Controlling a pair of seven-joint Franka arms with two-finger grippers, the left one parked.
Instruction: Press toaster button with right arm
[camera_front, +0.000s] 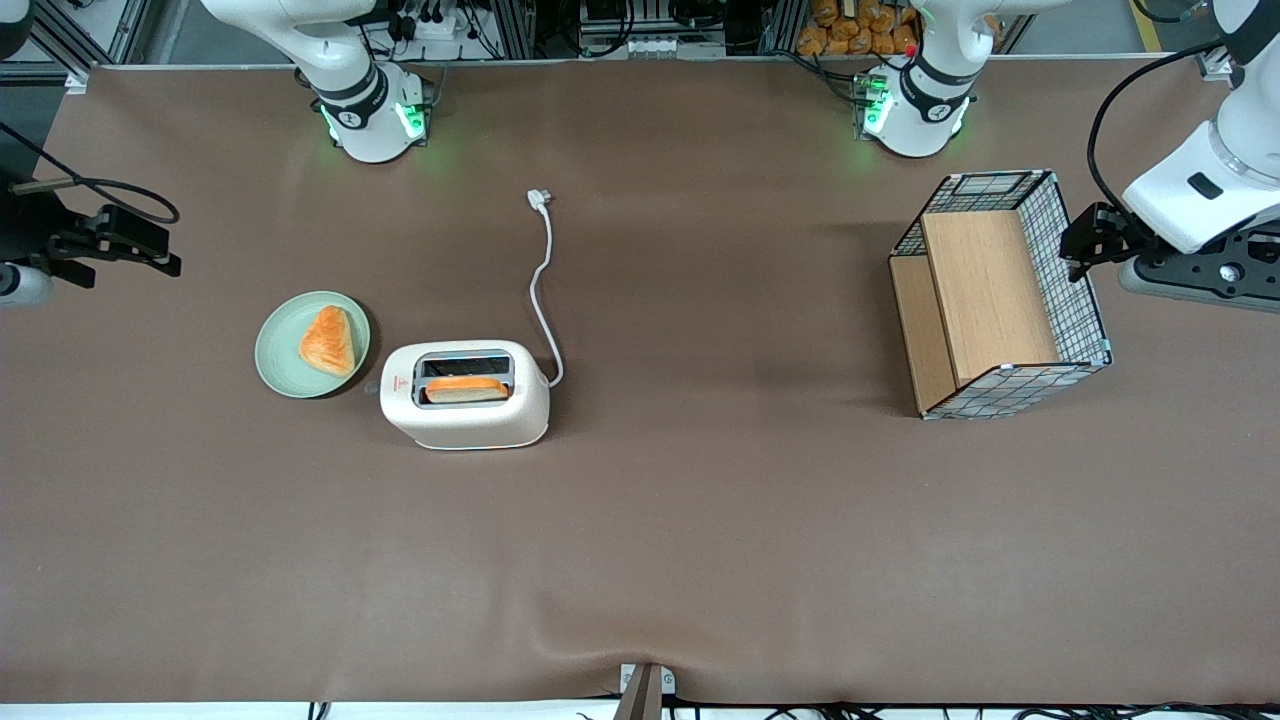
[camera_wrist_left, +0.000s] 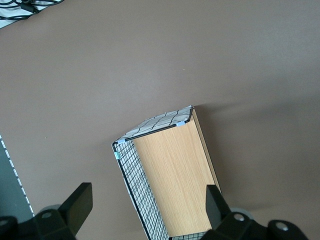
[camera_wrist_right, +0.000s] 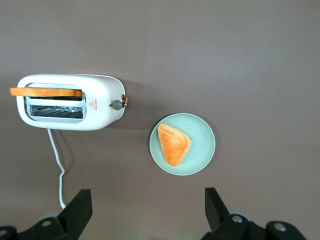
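While the gripper (camera_wrist_right: 145, 212) is held wide open and empty above the table, one toast slice (camera_front: 467, 389) is seen in the toaster (camera_front: 465, 394); a pastry (camera_front: 328, 340) is carried on the plate (camera_front: 278, 352).

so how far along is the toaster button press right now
Not started, by the look of it. The cream-white two-slot toaster holds a bread slice sticking up from one slot. The right arm's slim black gripper hangs open, high above the table, far from the small grey round button. Left: descend to the button and press it.
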